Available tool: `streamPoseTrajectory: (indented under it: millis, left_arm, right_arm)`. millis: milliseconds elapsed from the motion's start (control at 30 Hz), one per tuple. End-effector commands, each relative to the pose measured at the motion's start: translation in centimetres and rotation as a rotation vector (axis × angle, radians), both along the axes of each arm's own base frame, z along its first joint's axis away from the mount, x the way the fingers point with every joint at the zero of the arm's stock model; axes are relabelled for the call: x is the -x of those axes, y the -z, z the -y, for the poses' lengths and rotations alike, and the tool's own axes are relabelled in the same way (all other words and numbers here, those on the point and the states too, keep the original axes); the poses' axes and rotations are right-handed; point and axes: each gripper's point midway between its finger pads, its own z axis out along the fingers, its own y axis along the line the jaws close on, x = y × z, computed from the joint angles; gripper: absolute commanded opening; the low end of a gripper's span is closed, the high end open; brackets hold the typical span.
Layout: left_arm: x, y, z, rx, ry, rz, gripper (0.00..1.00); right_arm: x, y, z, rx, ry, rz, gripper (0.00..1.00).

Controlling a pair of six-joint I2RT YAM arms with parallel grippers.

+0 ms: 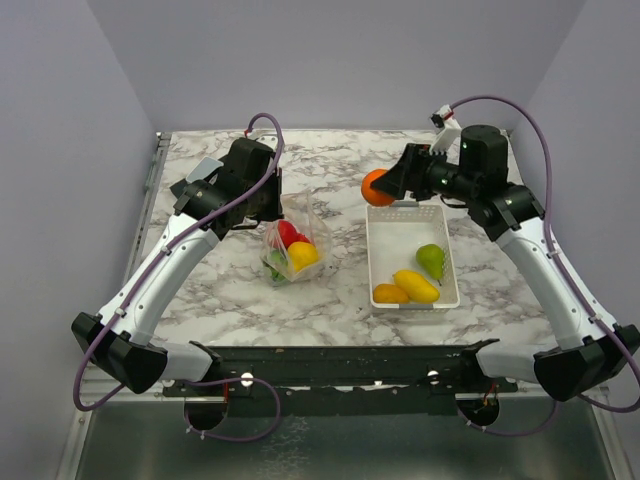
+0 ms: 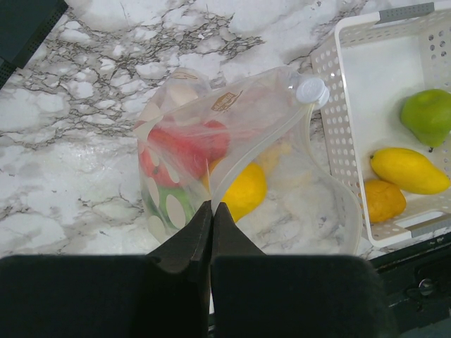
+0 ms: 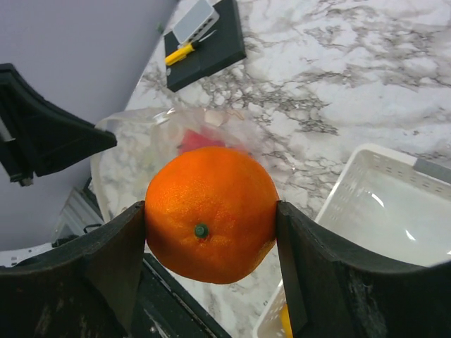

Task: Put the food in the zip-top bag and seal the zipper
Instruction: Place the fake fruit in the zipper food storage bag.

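right gripper (image 1: pixel 385 186) is clamped on an orange (image 3: pixel 211 204) by the white tray's (image 1: pixel 452 270) far-left corner. left gripper (image 2: pixel 211 218) pinches the zip-top bag's (image 2: pixel 282 120) edge mid-table. some food (image 2: pixel 184 148) is bagged; three pieces (image 1: pixel 416 285) wait in the tray, sealing undone.
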Motion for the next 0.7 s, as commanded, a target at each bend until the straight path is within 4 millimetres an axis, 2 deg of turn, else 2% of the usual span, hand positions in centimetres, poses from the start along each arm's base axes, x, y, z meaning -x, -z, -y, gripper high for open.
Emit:
streamPoseTrajectory:
  millis: [0,233,367,667]
  left_arm:
    - [0.0,-0.4,0.5,0.021,0.021,0.014,0.00]
    - [0.0,-0.5,0.5,0.026,0.018,0.013,0.00]
    - [0.1,-0.5,0.5,0.029,0.019,0.011,0.00]
    - [0.2,-0.5,0.5,0.031,0.018,0.013,0.00]
  right_arm:
    - [2.3,-3.5,-2.6,-0.098,-0.134,0.056,0.40]
    - [4.5,-3.7,-6.9,-0.093,-0.237,0.063,0.40]
    - [5.1,-3.2,-8.6,-0.062,-0.260,0.054,0.40]
    - [6.4,-1.0,-12.3,0.057,-0.300,0.044,0.40]
